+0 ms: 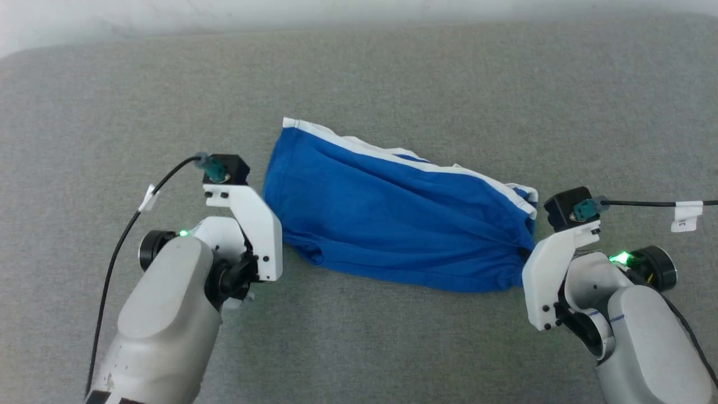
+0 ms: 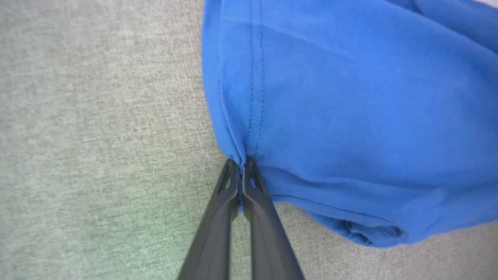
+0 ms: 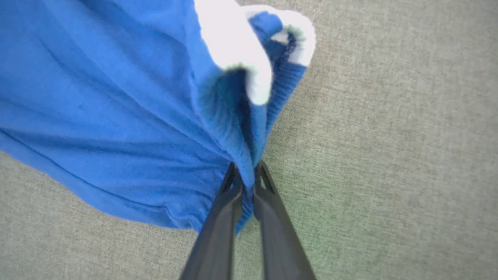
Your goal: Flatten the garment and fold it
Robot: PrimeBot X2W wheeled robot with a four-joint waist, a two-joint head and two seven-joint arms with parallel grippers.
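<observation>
In the middle of the grey cloth-covered desk [image 1: 359,67] lies the pair of bright royal-blue soft shorts with white trim [image 1: 392,224], drawn out sideways between two pale arms. I'd judge it is held at both ends so it can be pulled flat before any fold. The head view gives the whole spread and the trim along the far edge, but there the wrists hide the grip. The wrist views supply it. The dark left fingers [image 2: 235,175] are pressed tight together on a stitched seam at the shorts' left end. The dark right fingers [image 3: 234,182] clamp the bunched ribbed waistband, a thicker wad that holds them slightly apart.
</observation>
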